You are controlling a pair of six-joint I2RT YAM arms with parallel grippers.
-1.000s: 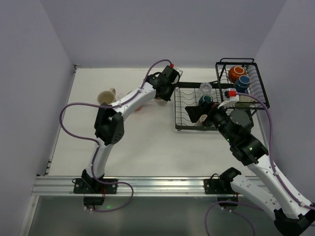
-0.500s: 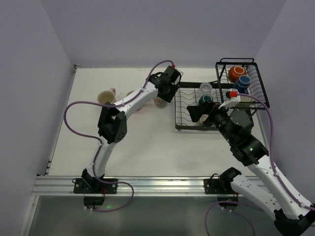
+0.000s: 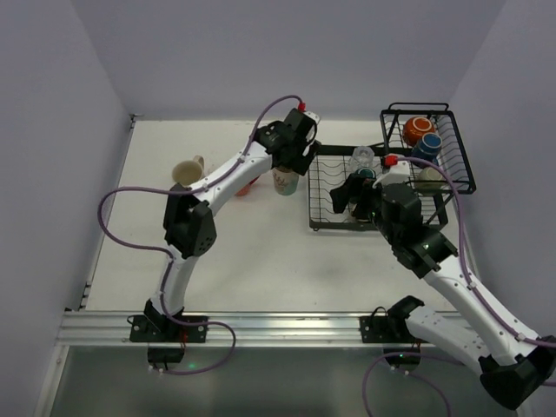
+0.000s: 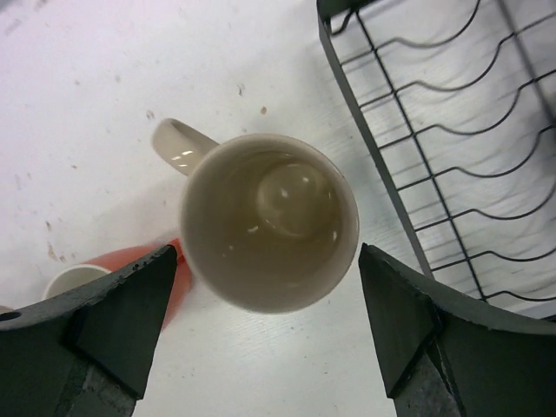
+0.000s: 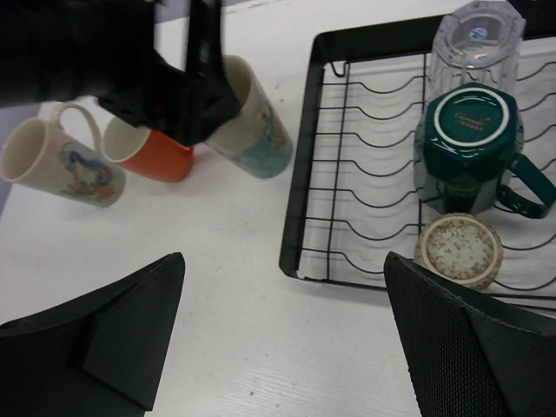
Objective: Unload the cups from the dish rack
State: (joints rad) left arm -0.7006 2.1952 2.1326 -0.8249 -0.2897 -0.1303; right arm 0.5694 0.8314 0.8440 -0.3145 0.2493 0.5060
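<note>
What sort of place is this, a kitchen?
More likely a robot test booth: two arms bolted to a metal rail, blank walls around a white table, and a dish rack holding cups.

The left arm [image 3: 228, 180] stretches long toward upper centre, left pincer [image 4: 268, 261] spread wide. The right pincer [image 5: 285, 261] gapes too.
</note>
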